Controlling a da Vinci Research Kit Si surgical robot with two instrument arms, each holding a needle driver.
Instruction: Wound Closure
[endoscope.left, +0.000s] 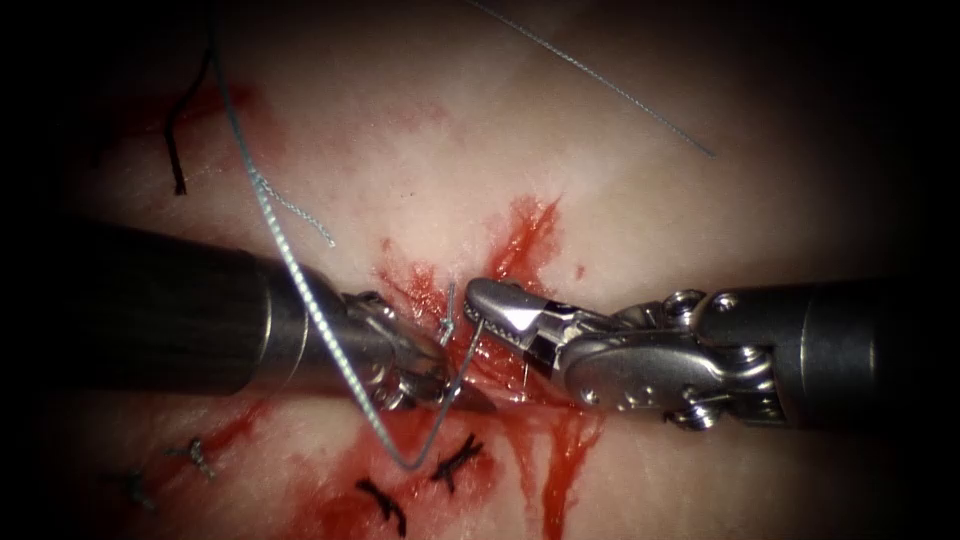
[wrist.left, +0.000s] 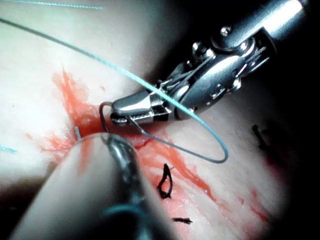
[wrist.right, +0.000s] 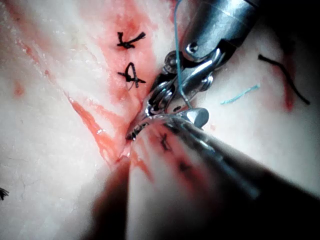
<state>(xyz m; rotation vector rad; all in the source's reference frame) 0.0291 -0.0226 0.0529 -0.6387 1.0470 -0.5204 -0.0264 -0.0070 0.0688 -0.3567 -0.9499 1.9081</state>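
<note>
Over the red cut (endoscope.left: 522, 240) in the tissue (endoscope.left: 400, 130), only my right tool holds the curved needle (endoscope.left: 437, 425). My right tool (endoscope.left: 485, 300) is shut on the needle's upper end, just right of the cut. My left tool (endoscope.left: 450, 385) has its jaws low at the edge of the cut. The needle curves from behind the right jaws down toward the tissue, and its thread hangs in front of the left jaws. From the right jaws the pale thread (endoscope.left: 300, 280) comes down, then bends back up and to the left over the left shaft. The left wrist view has the right tool (wrist.left: 125, 111), needle (wrist.left: 175, 149) and thread (wrist.left: 100, 60).
Tied black stitches (endoscope.left: 455, 460) (wrist.right: 131, 75) sit along the cut in front of the tools. A short knotted thread stub (endoscope.left: 447, 318) stands at the cut. A loose pale thread (endoscope.left: 600, 85) lies at the back right and a dark cut end (endoscope.left: 175, 150) at the far left. Red fluid (endoscope.left: 560, 470) runs down the tissue.
</note>
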